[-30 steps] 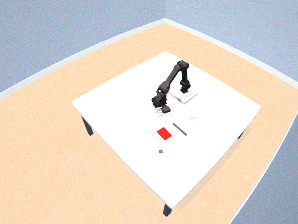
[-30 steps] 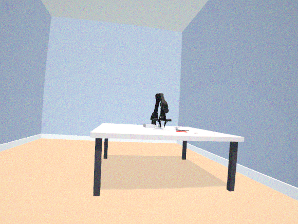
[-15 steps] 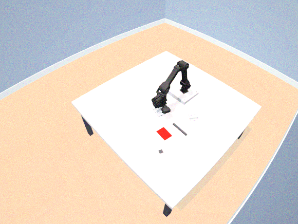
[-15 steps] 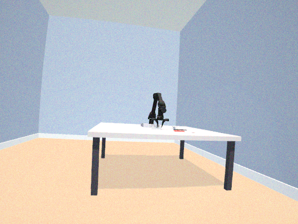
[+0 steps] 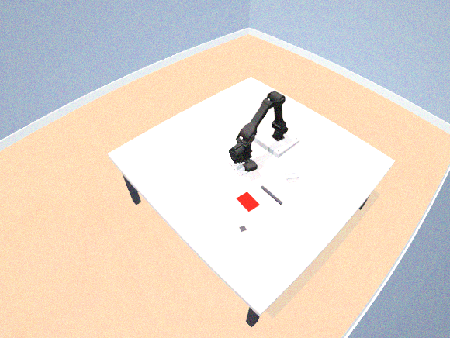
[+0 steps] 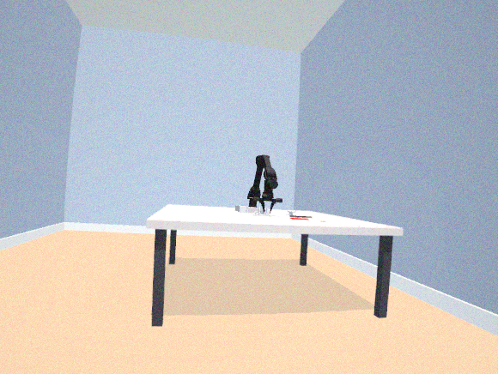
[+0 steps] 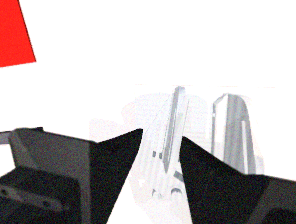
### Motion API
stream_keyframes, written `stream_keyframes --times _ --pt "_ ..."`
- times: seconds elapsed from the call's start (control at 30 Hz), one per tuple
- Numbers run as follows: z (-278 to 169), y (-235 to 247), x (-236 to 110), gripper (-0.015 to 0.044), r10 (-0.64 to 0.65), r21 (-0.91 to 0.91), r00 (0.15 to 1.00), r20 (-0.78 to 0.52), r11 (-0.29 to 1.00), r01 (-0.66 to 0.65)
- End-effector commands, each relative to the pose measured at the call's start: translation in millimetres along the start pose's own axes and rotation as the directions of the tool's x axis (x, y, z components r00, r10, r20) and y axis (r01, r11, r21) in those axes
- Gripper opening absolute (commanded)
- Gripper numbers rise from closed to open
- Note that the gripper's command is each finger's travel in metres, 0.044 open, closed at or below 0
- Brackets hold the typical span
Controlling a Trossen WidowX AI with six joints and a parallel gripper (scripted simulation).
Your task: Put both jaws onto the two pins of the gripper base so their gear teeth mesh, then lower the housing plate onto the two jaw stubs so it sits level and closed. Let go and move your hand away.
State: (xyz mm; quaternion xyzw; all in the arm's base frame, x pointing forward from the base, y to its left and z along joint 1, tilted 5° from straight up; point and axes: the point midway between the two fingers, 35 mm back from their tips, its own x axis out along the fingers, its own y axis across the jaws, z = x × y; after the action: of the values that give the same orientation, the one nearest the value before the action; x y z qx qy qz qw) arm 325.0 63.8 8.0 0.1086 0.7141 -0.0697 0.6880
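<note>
My gripper (image 5: 243, 167) (image 6: 267, 212) (image 7: 160, 136) points down, low over the table, and is shut on a pale jaw (image 7: 173, 127). The jaw stands between the fingertips, long and narrow. A second pale jaw-like part (image 7: 234, 132) stands to its right in the wrist view, apart from it. The pale gripper base (image 5: 242, 173) lies beneath; its pins and the gear teeth cannot be made out, so I cannot tell whether they mesh. Another pale part (image 5: 292, 177) (image 6: 292, 213), perhaps the housing plate, lies on the table away from the gripper.
A red rectangle (image 5: 247, 201) (image 6: 299, 219) (image 7: 15, 37) lies on the white table (image 5: 186, 155). A dark bar (image 5: 271, 194) lies beside it, and a small dark square (image 5: 243, 229) lies further out. A pale slab (image 5: 279, 152) is under the arm's foot.
</note>
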Motion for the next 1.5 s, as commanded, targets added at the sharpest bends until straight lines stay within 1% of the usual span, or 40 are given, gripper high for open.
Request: stream_keyframes --times 0.0,0.67,0.93,1.47 --pt "-1.6 -1.2 3.1 0.0134 -0.005 0.001 1.0 -0.006 1.0 0.005" --pt "-1.6 -1.2 2.9 0.0134 -0.005 0.001 1.0 -0.006 1.0 0.005" --pt "-1.6 -1.2 -3.4 0.0134 -0.005 0.001 1.0 -0.006 1.0 0.005" --pt "-1.8 -1.3 0.9 0.0134 -0.005 0.001 1.0 -0.006 1.0 0.005"
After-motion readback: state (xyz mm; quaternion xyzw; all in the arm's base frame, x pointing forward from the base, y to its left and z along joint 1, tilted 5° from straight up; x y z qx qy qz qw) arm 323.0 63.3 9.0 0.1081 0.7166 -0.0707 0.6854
